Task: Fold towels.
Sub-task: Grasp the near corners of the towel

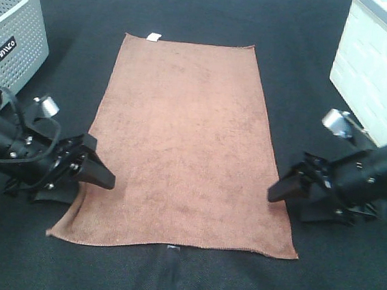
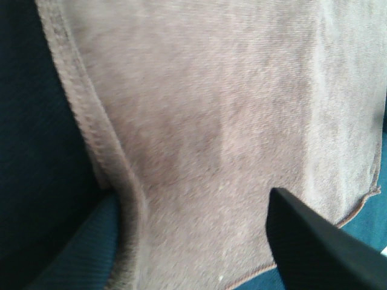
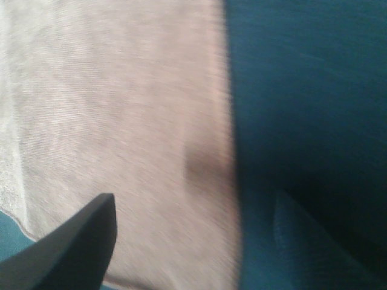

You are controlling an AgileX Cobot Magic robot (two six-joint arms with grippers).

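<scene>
Lying at centre: reddish-brown terry towel (image 1: 187, 137), spread flat in a single layer on the black table cover (image 1: 293, 31), its long sides running away from the camera.
Tag: small white tag (image 1: 154, 37) on the far short edge, near the far left corner.
Hem: stitched border around the towel; in the left wrist view (image 2: 211, 121) it curves and ripples along the long side by the near left corner.
Left gripper (image 1: 108, 181): low at the towel's left long edge, towards the near end. Jaws apart; in the wrist view (image 2: 193, 199) one finger (image 2: 308, 241) sits above the fabric and the other at the hem.
Right gripper (image 1: 274, 192): low at the towel's right long edge, opposite the left one. Jaws apart; in the blurred wrist view (image 3: 193, 196) one finger (image 3: 78, 241) is over the towel (image 3: 109, 109), the other over the black cover beside it.
Grey perforated basket (image 1: 13, 25): far left corner, well apart from the towel.
White brick-patterned box (image 1: 375, 73): far right, also well apart.
</scene>
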